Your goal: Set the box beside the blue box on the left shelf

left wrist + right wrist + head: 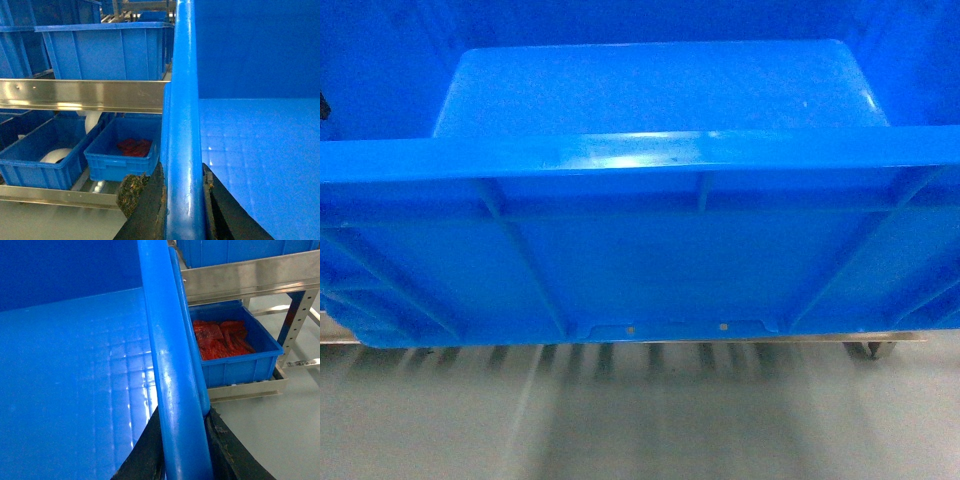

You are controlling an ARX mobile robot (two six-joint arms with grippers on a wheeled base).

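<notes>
The box (640, 250), a large bright blue crate, fills the head view, with its ribbed near wall toward me and its smooth floor (650, 90) showing behind. My left gripper (184, 175) is shut on the crate's left rim (184, 100), a black finger (150, 210) on each side. My right gripper (182, 415) is shut on the right rim (165, 340) in the same way. Left of the crate stands the metal shelf (80, 95), with a big blue box (107, 50) on its upper level. I cannot tell which level is meant.
On the shelf's lower level sit a small blue bin with red contents (125, 155) and another holding a white object (45, 160). Right of the crate, a rack rail (250, 275) and upright (292, 325) stand over a bin of red items (235, 347). Grey floor (640, 420) lies below.
</notes>
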